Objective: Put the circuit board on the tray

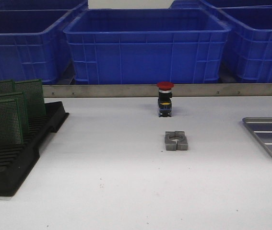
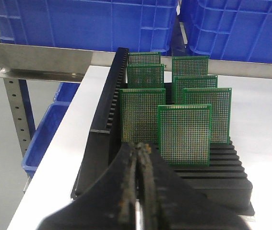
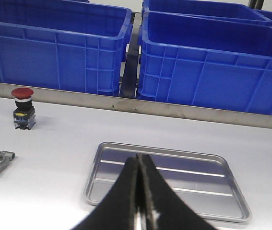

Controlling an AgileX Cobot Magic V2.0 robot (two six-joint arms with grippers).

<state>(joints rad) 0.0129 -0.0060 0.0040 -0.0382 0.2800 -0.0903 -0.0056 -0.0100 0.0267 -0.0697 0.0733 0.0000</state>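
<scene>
Several green circuit boards (image 2: pixel 183 134) stand upright in the slots of a black rack (image 2: pixel 102 110); they also show at the table's left (image 1: pixel 4 120). My left gripper (image 2: pixel 139 148) is shut and empty, hanging just short of the nearest boards. The silver tray (image 3: pixel 212 184) lies flat on the white table, empty, and shows at the right edge (image 1: pixel 270 136) in the front view. My right gripper (image 3: pixel 139 158) is shut with nothing in it, over the tray's near side. Neither arm shows in the front view.
A red-capped push button (image 1: pixel 165 98) stands mid-table with a grey metal clamp (image 1: pixel 176 141) in front of it. Blue crates (image 1: pixel 145 43) line the back behind a metal rail (image 1: pixel 126 90). The table's left edge drops off beside the rack (image 2: pixel 44 158).
</scene>
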